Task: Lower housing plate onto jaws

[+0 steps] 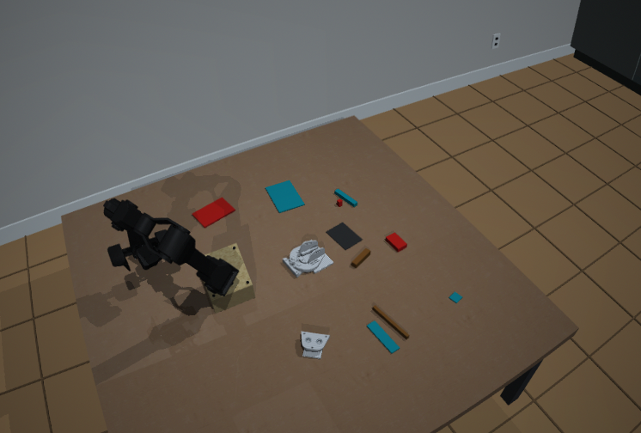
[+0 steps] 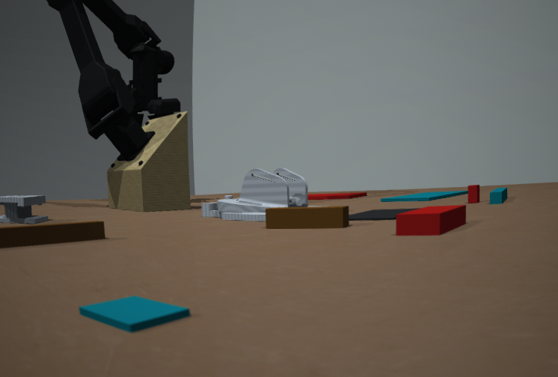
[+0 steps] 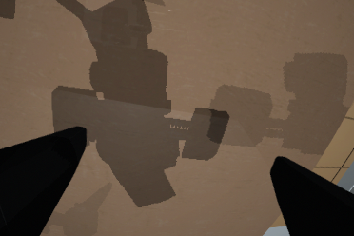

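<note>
The grey housing plate, with two round holes, lies by itself near the table's front; it also shows at the far left of the exterior view. The grey base with the two jaws stands at the table's middle, its jaws upright. My gripper hangs at the table's left side, far from both parts, behind the arm's wooden wedge mount. It is open wide and empty. In the wrist view the fingers frame only bare table and arm shadows.
Loose pieces lie scattered: a red plate, a teal plate, a black plate, a red block, a brown block, a teal bar beside a brown strip, and a small teal tile.
</note>
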